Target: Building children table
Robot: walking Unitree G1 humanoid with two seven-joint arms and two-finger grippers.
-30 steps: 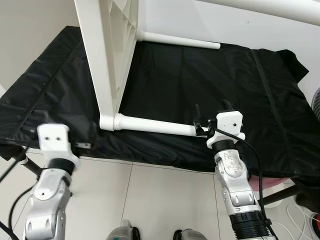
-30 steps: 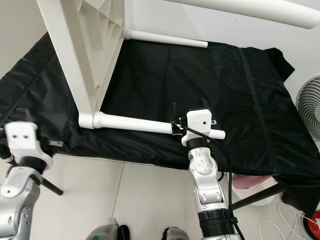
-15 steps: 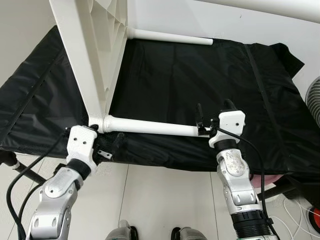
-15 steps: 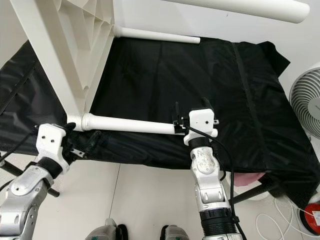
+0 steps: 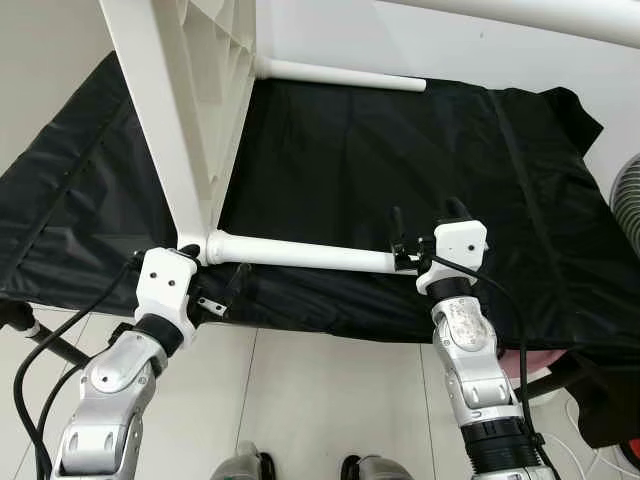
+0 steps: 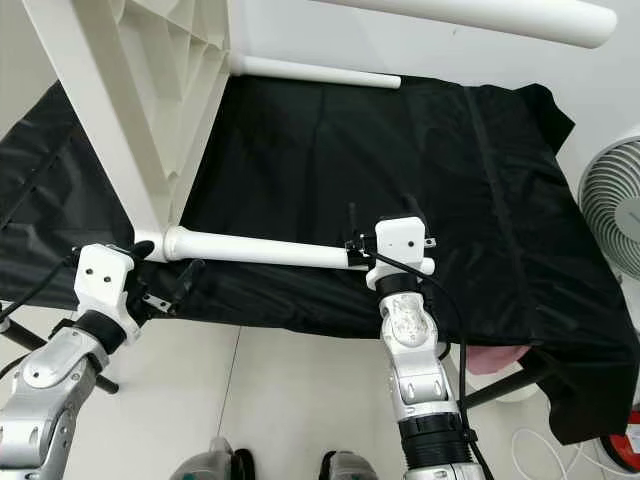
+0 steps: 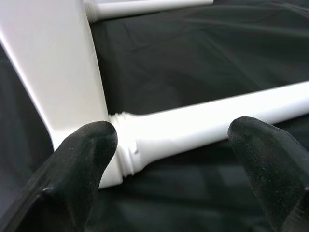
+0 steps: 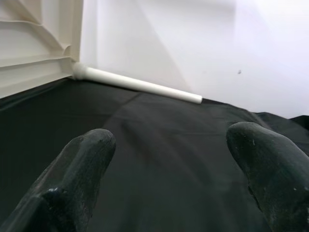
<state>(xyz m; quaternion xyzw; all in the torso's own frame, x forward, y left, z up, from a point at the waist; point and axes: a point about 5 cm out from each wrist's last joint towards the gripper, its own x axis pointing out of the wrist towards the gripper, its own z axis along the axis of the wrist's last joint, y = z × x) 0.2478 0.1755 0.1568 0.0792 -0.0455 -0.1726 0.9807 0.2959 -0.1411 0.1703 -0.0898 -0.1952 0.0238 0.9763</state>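
White tabletop [image 5: 195, 90] on its edge on black-draped counter [image 5: 480, 170]. Left end effector [image 7: 169, 159], fingers spread, at near leg's [image 5: 310, 256] joint; right end effector [image 5: 425, 235], fingers spread, holding nothing, at leg's free end.

Left gripper [image 7: 171, 159] raised forward, black fingers [image 7: 79, 169] spread wide apart, right gripper [image 8: 171, 164] raised forward alongside, fingers [image 8: 72, 179] likewise spread wide, both silver arms bent upward

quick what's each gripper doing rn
Left gripper: open, fingers either side of the near table leg's joint, not gripping.
Right gripper: open, holding nothing, at that leg's free end.
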